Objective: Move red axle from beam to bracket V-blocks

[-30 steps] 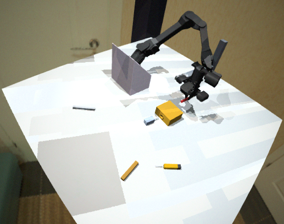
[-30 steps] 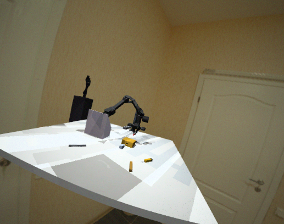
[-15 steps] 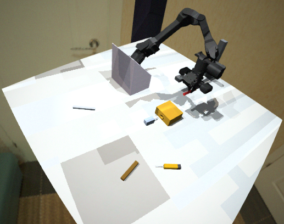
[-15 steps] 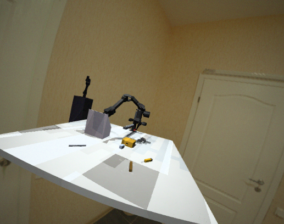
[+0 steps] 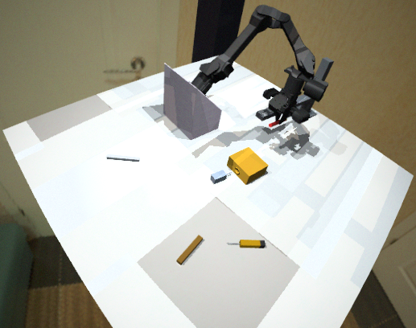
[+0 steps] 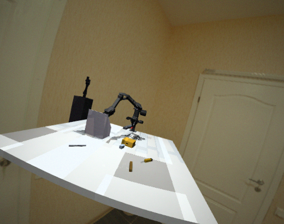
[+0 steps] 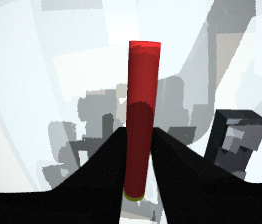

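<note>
- a brown stick (image 5: 190, 250) (image 6: 131, 166) is lying flat, nearest of the loose things in the top view.
- a yellow tool (image 5: 252, 243) (image 6: 148, 160) with a thin tip and a dark end is lying near the stick.
- a little blue block (image 5: 218, 177) (image 6: 121, 146) is sitting just beside the beam, and its thin pin is pointing at the beam.
- the yellow beam (image 5: 248, 165) (image 6: 128, 142) is resting on the table (image 5: 69, 193) (image 6: 61, 162), and its round hole is showing.
- a thin gray rod (image 5: 123, 158) (image 6: 77, 145) is lying well apart from the beam.
- a gray wedge (image 5: 190, 108) (image 6: 98, 124) is standing up between the rod and the gripper in the top view.
- the red axle (image 5: 273, 124) (image 6: 132, 128) (image 7: 143, 90) is hanging above the table, all the way out of the beam.
- the gripper (image 5: 280, 120) (image 6: 132, 129) (image 7: 138, 133) is pinching the axle between its two fingers, and one end is poking out past them.
- the dark bracket (image 5: 324, 70) is standing behind the gripper, and the axle is not sitting in it.
- a tall black box (image 6: 81, 108) is standing past the table, by the wall (image 6: 124, 60).
</note>
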